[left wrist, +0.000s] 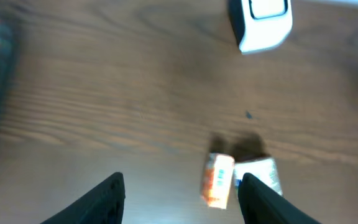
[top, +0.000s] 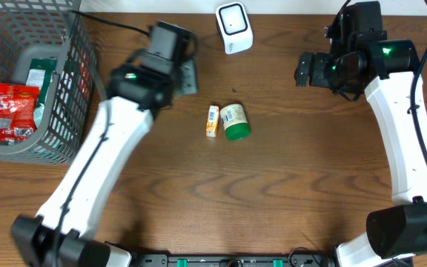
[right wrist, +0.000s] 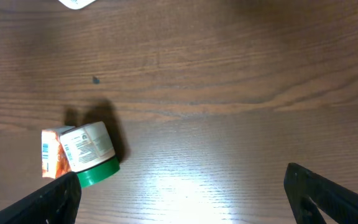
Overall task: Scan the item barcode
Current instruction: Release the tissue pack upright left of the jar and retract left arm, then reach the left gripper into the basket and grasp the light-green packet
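A small orange box [top: 213, 121] [left wrist: 217, 179] [right wrist: 51, 155] lies on the wooden table, touching a white-labelled jar with a green lid [top: 235, 122] [right wrist: 92, 152] [left wrist: 263, 171] on its side. The white barcode scanner [top: 233, 27] [left wrist: 263, 22] stands at the back edge. My left gripper [top: 188, 77] [left wrist: 182, 200] hovers behind and left of the two items, open with nothing between its fingers. My right gripper [top: 302, 69] [right wrist: 188, 199] hangs to the right of the scanner, wide open and empty.
A grey wire basket [top: 65, 111] stands at the far left, holding red snack packets [top: 12, 111] and a green packet [top: 39, 74]. A black cable [top: 117, 26] loops through the air from the left arm over the basket's edge.
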Motion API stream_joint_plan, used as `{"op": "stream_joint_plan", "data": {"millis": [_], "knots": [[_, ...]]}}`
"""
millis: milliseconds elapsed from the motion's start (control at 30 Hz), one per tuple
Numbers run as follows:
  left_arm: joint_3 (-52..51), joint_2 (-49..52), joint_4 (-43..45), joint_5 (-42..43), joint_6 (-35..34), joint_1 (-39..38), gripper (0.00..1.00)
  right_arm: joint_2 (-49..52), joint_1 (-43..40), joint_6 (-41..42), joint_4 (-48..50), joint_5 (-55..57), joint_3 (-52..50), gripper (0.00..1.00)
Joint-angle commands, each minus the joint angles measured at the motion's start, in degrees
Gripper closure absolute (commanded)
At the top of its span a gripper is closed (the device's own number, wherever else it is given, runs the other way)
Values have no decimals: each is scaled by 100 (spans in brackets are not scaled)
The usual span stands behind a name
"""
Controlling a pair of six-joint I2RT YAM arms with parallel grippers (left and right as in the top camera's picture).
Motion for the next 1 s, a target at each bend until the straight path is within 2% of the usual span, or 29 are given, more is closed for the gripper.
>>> {"op": "stream_joint_plan", "data": {"millis": [0, 100, 200, 400, 533, 567, 633, 767, 967], "knots": [[931, -293, -494, -243, 616, 599, 41, 24, 9, -55, -4, -26, 103, 1], [1794, -284, -962, -527, 859, 1237, 40, 24, 9, -55, -4, -26, 103, 1], [2280, -293, -1040, -798, 876, 1996, 39, 24, 7, -55, -4, -24, 103, 1], [2186, -122, -1128, -796, 863, 3611, 29, 24, 9, -55, -4, -24, 103, 1], [1954, 175, -1128, -793, 796, 4336, 22, 24, 9, -55, -4, -26, 103, 1], [1904, 278, -1132, -791, 717, 4494, 18, 24, 9, -55, -4, -24, 103, 1], [1799, 476, -1154, -789, 553, 4712, 14, 24, 7, -55, -4, -26, 103, 1], [1705, 988, -1331, -750, 479, 4981, 14, 24, 9, -55, -4, -24, 103, 1], [1696, 1847, -1340, -704, 485, 5066, 12, 24, 9, -55, -4, -24, 103, 1]]}}
